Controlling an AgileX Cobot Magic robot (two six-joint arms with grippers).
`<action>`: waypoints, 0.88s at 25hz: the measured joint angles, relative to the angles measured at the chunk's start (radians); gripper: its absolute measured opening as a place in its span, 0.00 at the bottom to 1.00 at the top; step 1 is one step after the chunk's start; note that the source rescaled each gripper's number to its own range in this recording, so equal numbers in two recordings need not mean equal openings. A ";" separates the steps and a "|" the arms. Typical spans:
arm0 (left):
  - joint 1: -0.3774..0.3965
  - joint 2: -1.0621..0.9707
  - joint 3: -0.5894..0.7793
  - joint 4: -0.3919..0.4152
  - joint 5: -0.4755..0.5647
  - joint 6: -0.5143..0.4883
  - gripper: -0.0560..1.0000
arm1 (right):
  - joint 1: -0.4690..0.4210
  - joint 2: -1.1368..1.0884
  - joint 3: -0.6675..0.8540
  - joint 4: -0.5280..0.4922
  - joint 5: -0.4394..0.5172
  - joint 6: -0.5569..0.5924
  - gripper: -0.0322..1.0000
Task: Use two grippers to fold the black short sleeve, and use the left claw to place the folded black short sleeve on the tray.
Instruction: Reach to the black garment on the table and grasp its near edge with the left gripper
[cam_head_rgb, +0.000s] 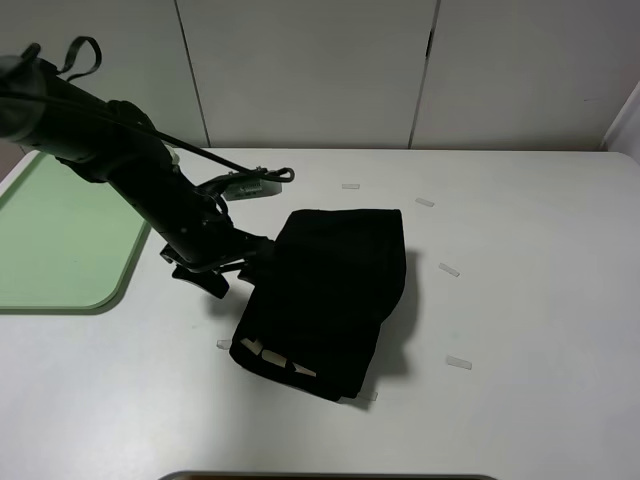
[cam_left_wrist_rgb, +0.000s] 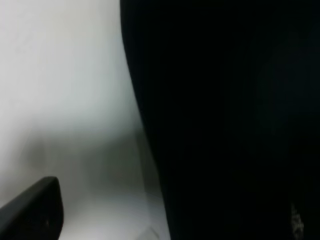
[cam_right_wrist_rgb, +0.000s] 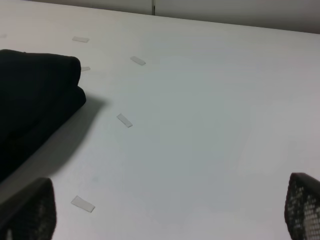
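The black short sleeve (cam_head_rgb: 335, 290) lies folded into a thick oblong on the white table, with pale letters (cam_head_rgb: 280, 358) showing at its near end. My left gripper (cam_head_rgb: 232, 268) is above the fold's left edge, jaws open. One finger (cam_head_rgb: 205, 281) hangs over the table clear of the cloth; the other is lost against the black fabric. In the left wrist view the shirt (cam_left_wrist_rgb: 225, 120) fills the right side and a single finger (cam_left_wrist_rgb: 35, 212) shows beside it. My right gripper (cam_right_wrist_rgb: 170, 215) is open over bare table, right of the shirt (cam_right_wrist_rgb: 30, 100). The pale-green tray (cam_head_rgb: 60, 240) sits at the far left.
Small strips of clear tape (cam_head_rgb: 449, 270) are stuck to the table around the shirt, also visible as tape strips (cam_right_wrist_rgb: 125, 120) in the right wrist view. The left arm's cable and bracket (cam_head_rgb: 250, 184) hang just behind the shirt. White wall panels close off the back.
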 joint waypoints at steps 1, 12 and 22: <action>-0.004 0.013 0.000 -0.018 -0.014 0.019 0.89 | 0.000 0.000 0.000 0.000 0.000 0.000 1.00; -0.095 0.088 0.000 -0.257 -0.085 0.183 0.68 | 0.000 0.000 0.000 0.000 0.000 0.000 1.00; -0.101 0.087 -0.007 -0.160 -0.131 0.175 0.24 | 0.000 0.000 0.000 0.000 0.000 0.000 1.00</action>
